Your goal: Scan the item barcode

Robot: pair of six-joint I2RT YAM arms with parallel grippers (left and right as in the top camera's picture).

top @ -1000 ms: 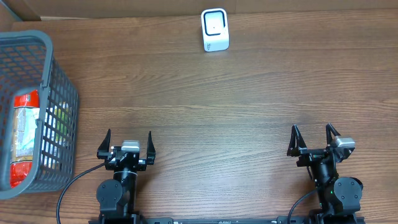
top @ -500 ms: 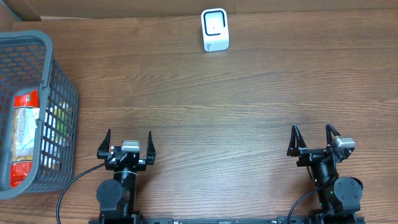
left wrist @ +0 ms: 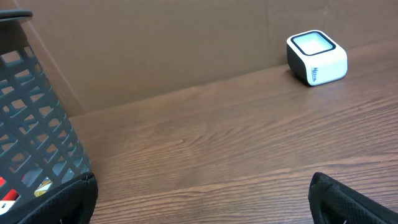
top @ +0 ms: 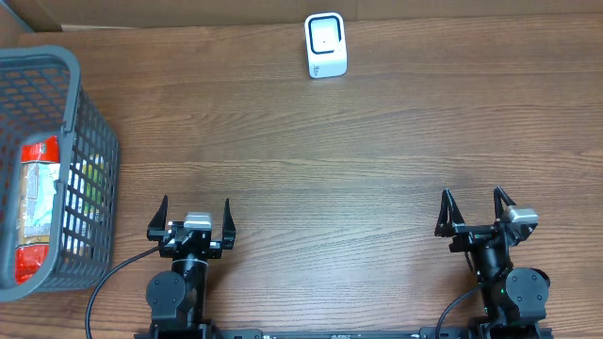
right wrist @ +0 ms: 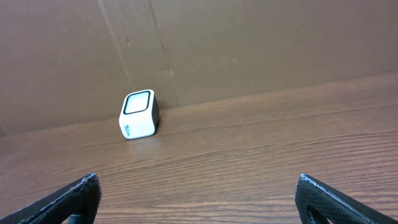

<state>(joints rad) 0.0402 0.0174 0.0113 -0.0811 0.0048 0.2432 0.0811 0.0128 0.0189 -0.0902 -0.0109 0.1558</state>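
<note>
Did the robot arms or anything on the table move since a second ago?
No, nothing visibly changed. The left gripper and the right gripper stay open and empty at the near side of the table. The packaged item still lies in the grey basket, and the white scanner stands at the far edge as before.
</note>
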